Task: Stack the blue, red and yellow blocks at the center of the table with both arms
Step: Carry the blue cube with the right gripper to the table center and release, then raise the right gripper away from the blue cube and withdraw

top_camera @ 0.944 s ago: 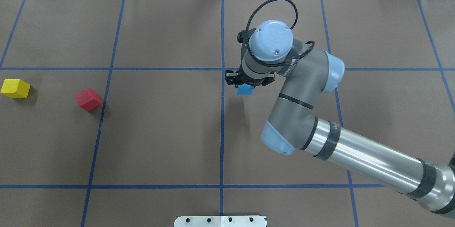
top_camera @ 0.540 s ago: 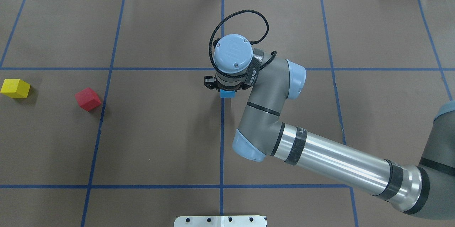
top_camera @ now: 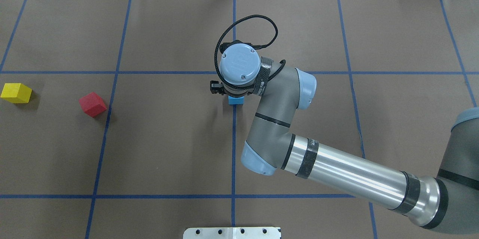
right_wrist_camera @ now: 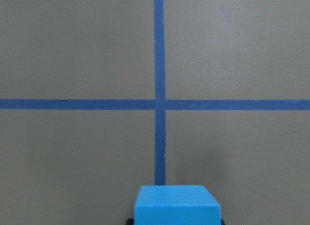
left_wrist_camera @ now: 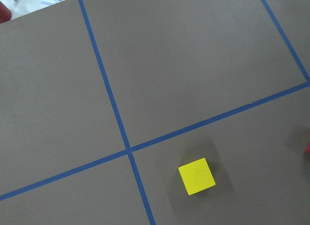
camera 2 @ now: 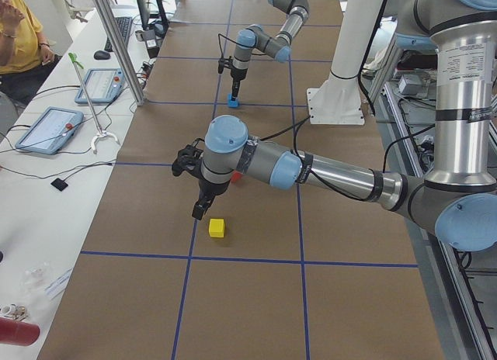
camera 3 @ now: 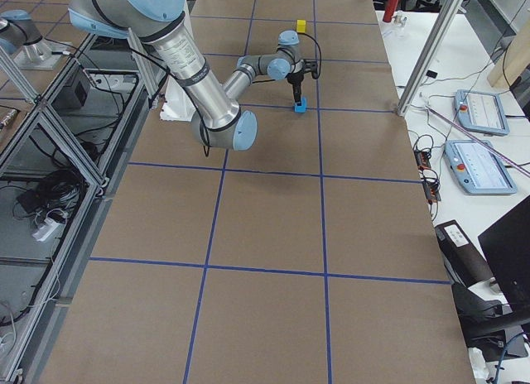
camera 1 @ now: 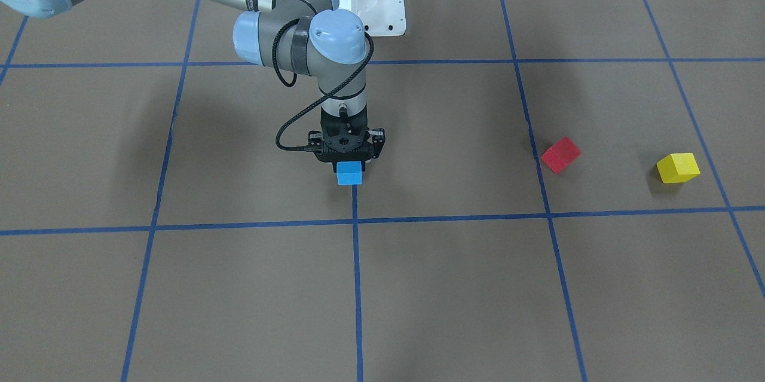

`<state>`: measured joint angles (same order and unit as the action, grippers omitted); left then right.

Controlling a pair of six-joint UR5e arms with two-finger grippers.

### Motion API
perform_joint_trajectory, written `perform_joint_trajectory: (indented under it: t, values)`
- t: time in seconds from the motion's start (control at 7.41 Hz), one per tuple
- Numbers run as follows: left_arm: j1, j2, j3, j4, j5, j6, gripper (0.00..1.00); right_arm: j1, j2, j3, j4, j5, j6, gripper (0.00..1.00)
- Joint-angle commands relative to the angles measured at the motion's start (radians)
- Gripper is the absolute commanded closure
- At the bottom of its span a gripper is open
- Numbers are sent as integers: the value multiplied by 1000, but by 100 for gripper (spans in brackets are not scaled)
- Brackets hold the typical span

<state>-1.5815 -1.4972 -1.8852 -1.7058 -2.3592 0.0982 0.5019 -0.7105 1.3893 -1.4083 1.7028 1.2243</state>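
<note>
**Right arm releasing blue block at centre line; red and yellow loose on the left side**

The right end effector (camera 1: pixel 349 165) points straight down and is opening around the blue block (camera 1: pixel 349 175), fingers on two opposite sides of it. The block sits squarely over the centre blue tape line (camera 1: pixel 356 274), a little to the robot's side of the tape crossing. The right wrist view shows the crossing just ahead of the block's top face. The block is very low on the brown surface (camera 1: pixel 454 298). Whether it is touching down, cannot tell. A black cable (camera 1: pixel 291 126) loops from the right wrist to the end effector.

The red block (camera 1: pixel 560 155) lies alone on the surface well to the robot's left of centre, turned at an angle to the grid, just beside a tape line. The yellow block (camera 1: pixel 678 167) lies further out on the same side, near the red one but apart from it. Neither is touched by anything, and nothing is stacked.

The left end effector (camera 2: pixel 200 212) shows only in the left side view. There it hangs tip-down high above the yellow block, with the left arm stretched high over the surface and covering most of the red block. Whether its fingers are apart or together, cannot tell. The left wrist view looks down on the yellow block beside a tape crossing.
</note>
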Motion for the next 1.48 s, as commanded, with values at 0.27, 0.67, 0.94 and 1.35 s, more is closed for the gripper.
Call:
perform_joint_trajectory:
  t: [0.27,0.67,0.94,1.35]
  values:
    - [2,-79,8,5,0,0,0,111,-4,14,20,65,-43,0]
    - [23,-92,-28,-120,-9,-147,0,404,-198,199,-29,330,-305,0]
    - [194,-67,-14,-291,0,-219,0,634,-327,295,-161,470,-641,0]
    - [352,-63,-11,-342,6,-222,0,881,-563,306,-159,582,-1109,0]
